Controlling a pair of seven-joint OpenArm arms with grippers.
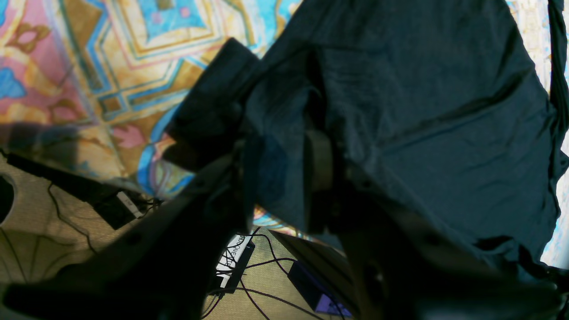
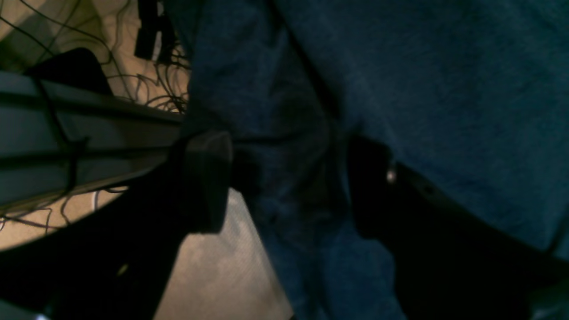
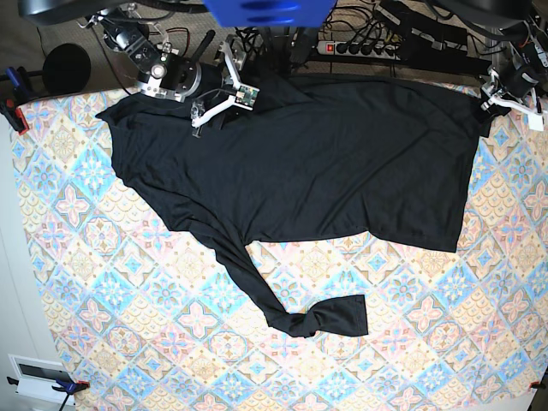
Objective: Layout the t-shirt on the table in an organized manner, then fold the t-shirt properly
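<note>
Because I want the t-shirt (image 3: 308,163) drawn out flat along the far side of the table (image 3: 103,342) before any folding, my two arms work its opposite ends. My left gripper (image 1: 284,164) is pinched on an edge of the black fabric: in the left wrist view a fold of cloth runs between my fingers (image 1: 318,160) and drapes away in front of them, so I am holding that corner taut at the table's edge rather than letting it slump. My right gripper (image 2: 289,182) has its jaws spread wide, and in the right wrist view a hanging fold of the shirt sits between them without either pad (image 2: 206,178) pressing it; I judge that I am letting that end go, or about to take a better bite, not holding it. From the base view the shirt's body lies mostly flat between my grippers, near the back edge, which is why I keep both tools out at its extremes. One long sleeve (image 3: 282,300) trails well away from both grippers toward the middle of the table, twisted and bunched at its end, so the layout is not yet tidy. I reckon that sleeve must be straightened before folding, and a loose release on my right side could let the fabric slide off the edge.
</note>
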